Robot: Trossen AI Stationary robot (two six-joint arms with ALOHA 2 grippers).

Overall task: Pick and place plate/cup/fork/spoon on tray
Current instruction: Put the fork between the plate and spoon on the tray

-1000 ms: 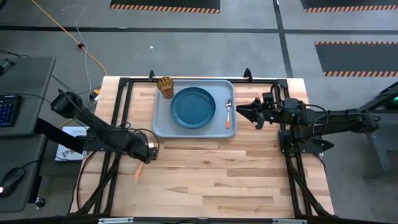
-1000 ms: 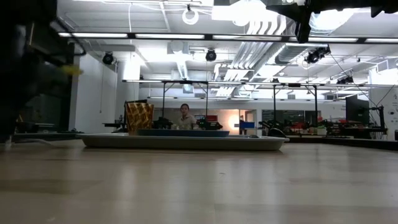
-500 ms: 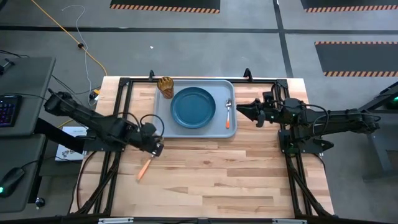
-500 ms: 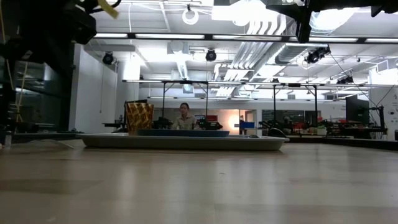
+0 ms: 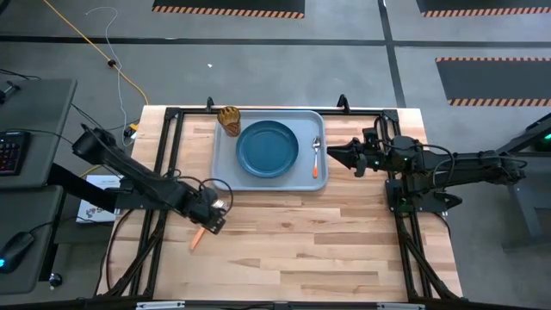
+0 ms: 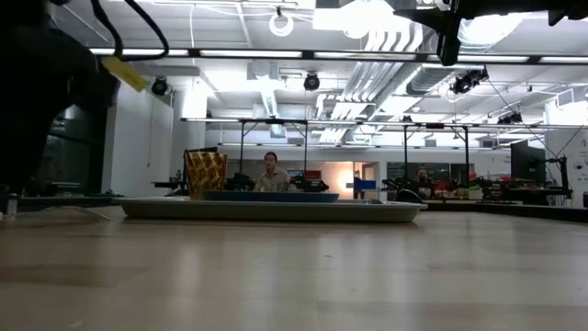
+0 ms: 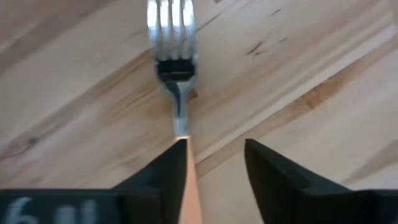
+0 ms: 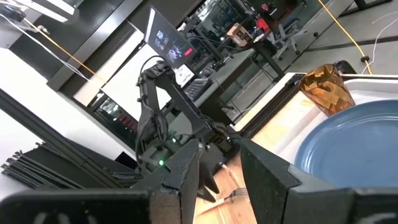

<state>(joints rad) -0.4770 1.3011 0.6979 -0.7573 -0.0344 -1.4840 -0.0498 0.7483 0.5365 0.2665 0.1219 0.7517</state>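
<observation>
The fork point(image 5: 198, 237) lies flat on the wooden table near the left side. Its tines point(image 7: 170, 15) point away from my left wrist. My left gripper point(image 5: 212, 220) is open and low over it. Its fingers stand on either side of the orange handle point(image 7: 188, 180). The tray point(image 5: 225, 172) holds the blue plate point(image 5: 268, 146), the amber cup point(image 5: 229, 119) at its far left corner and the spoon point(image 5: 316, 159) along its right side. My right gripper point(image 5: 331, 153) is open and empty, just right of the tray. My left gripper comes at the fork from above, with its fingers along the handle. The handle lies close against the inner side of one finger point(image 7: 163, 174). I cannot tell whether they touch. The other finger point(image 7: 273, 180) stands clear. The fork rests on the table.
Bare wood spreads over the near half of the table point(image 5: 327, 250). A black frame rail point(image 5: 164, 155) runs along the table's left side, close to my left arm. A person point(image 6: 271, 170) shows far off in the room behind the tray.
My left gripper has swung a little toward the table's right edge. It has then come toward the near edge and down over the fork's tine end. The fork has stayed on the table. My right arm has kept still.
</observation>
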